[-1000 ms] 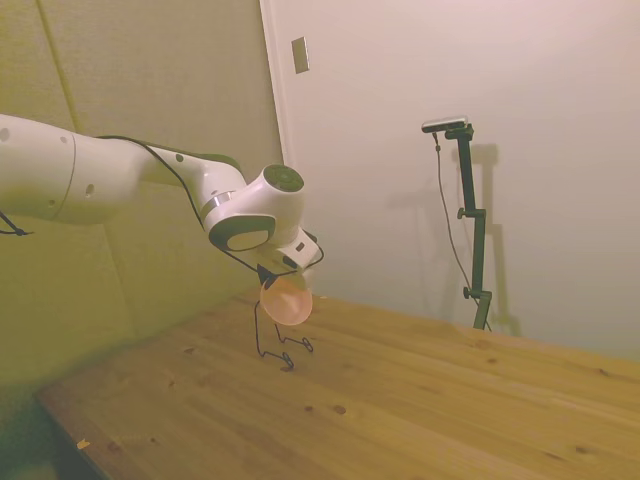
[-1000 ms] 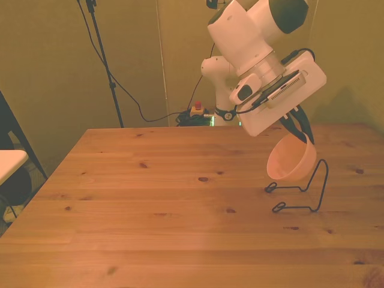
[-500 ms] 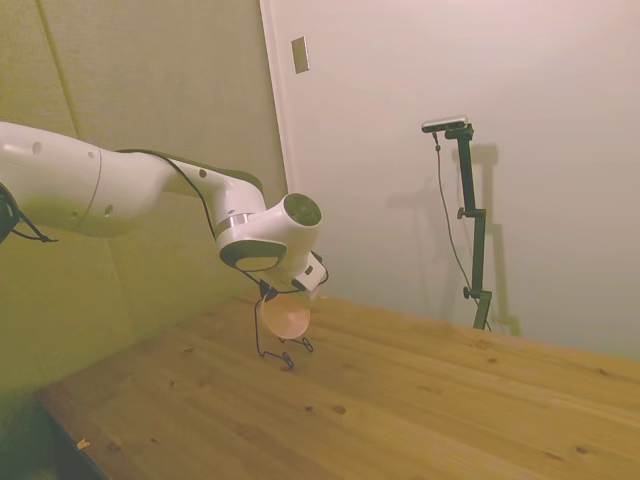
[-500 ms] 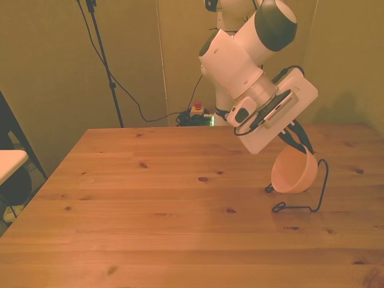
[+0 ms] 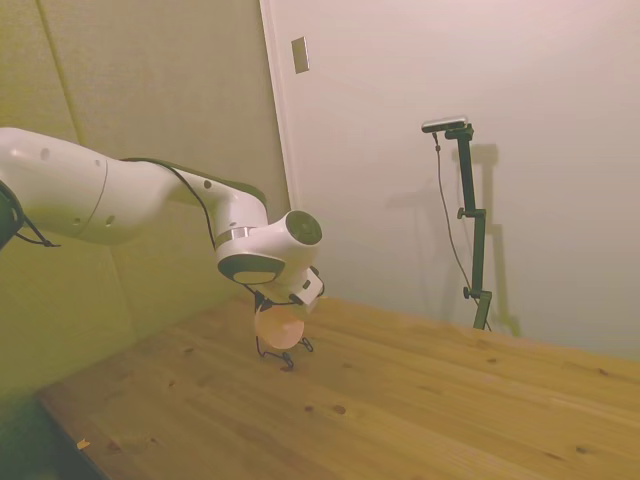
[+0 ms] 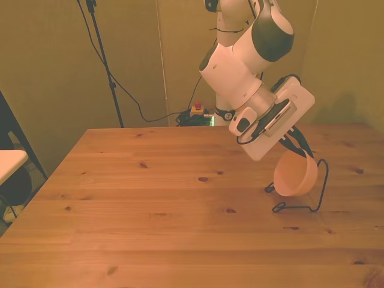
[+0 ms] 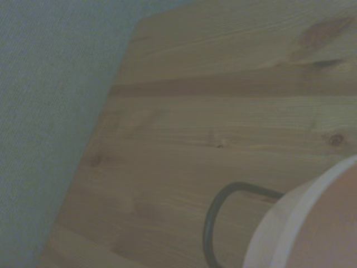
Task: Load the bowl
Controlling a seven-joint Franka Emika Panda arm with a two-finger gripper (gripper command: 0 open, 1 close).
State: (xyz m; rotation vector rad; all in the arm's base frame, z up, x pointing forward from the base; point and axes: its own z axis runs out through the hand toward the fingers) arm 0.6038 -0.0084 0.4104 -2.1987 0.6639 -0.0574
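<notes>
Lowered since before, hand [image 6: 298, 147] gripping bowl [image 6: 295, 174] tilted inside wire rack [image 6: 312, 195], near table [image 6: 150, 228] edge, open tabletop beside

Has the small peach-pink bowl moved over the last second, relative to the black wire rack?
Yes. The peach-pink bowl, held in the gripper, has come down, settling lower into the thin black wire rack on the wooden table.

The gripper [image 6: 298, 150] has come down toward the table [image 6: 150, 228], lowering the bowl [image 6: 295, 175] into the rack [image 6: 321, 186], with the wrist now nearer the front view's left.
</notes>
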